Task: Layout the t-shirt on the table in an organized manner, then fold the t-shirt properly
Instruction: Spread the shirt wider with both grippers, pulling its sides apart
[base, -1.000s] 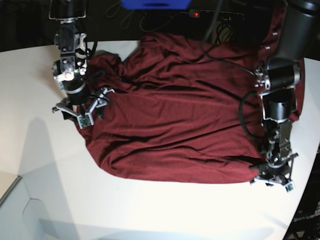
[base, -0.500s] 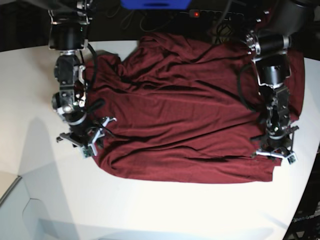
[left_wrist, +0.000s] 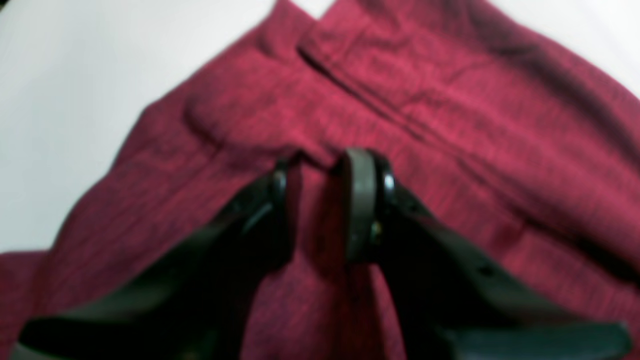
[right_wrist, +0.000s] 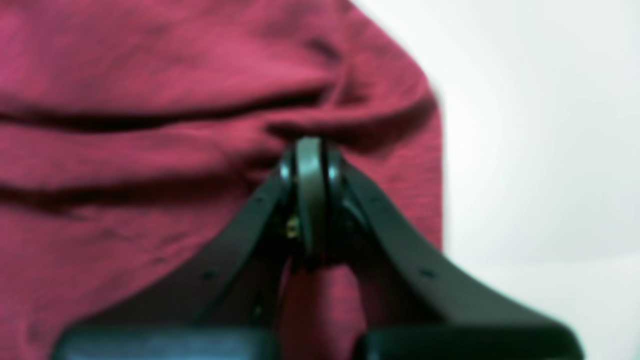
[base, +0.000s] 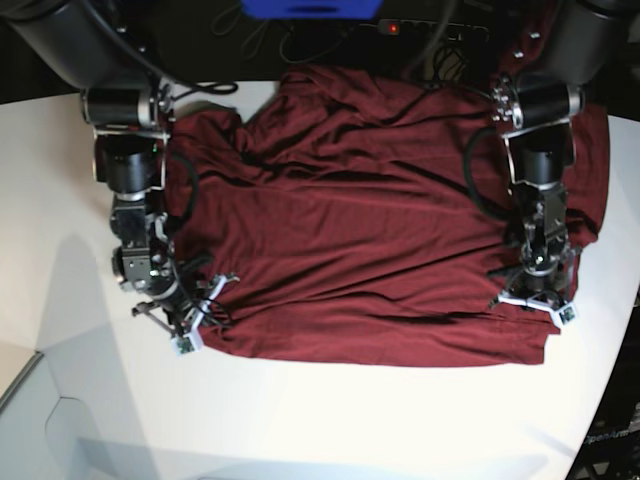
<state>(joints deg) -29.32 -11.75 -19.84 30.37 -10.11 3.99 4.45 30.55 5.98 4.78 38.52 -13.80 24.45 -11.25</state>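
The dark red t-shirt (base: 370, 230) lies spread and wrinkled on the white table (base: 300, 420). My right gripper (base: 190, 322) sits at the shirt's near-left corner. In the right wrist view this gripper (right_wrist: 310, 145) is shut, with the shirt's fabric (right_wrist: 150, 75) puckered into its tips beside bare table (right_wrist: 540, 125). My left gripper (base: 530, 300) rests on the shirt near its near-right corner. In the left wrist view the left gripper (left_wrist: 320, 160) has its jaws drawn narrow on a raised fold of the shirt (left_wrist: 450, 100).
A power strip (base: 395, 27) with a red light, cables and a blue object (base: 310, 8) lie behind the table's far edge. The table's curved edge (base: 610, 400) runs close to the left gripper. A notch (base: 30, 385) cuts the near-left tabletop.
The right gripper slid down the shirt's left edge to its near corner and closed. The left gripper moved from the near-right corner a little further onto the shirt.
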